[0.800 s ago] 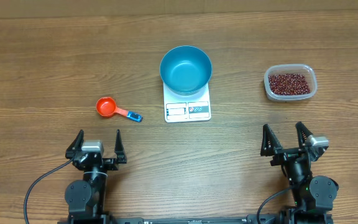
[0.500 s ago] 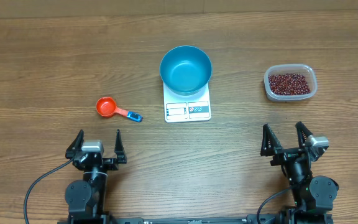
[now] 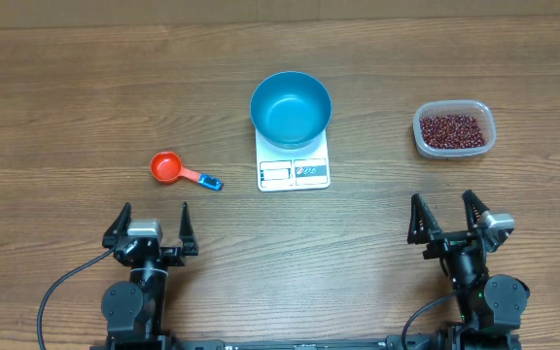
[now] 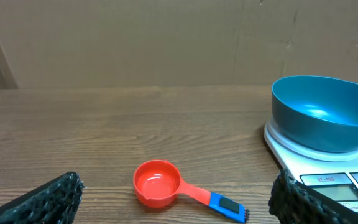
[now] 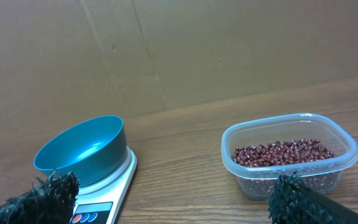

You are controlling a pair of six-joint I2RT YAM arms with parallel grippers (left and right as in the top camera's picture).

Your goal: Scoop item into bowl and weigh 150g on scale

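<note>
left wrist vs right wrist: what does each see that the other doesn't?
Only left wrist: the red scoop with its blue handle end, lying on the table to the left of the scale. The right wrist view has at most a red speck at its left edge.
Only right wrist: the clear tub holding the beans.
Both: the blue bowl sitting on the white scale, the wooden table and the cardboard backdrop.

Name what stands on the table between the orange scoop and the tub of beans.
The white scale with the blue bowl on it stands between the scoop and the tub; the overhead view shows it plainly.
</note>
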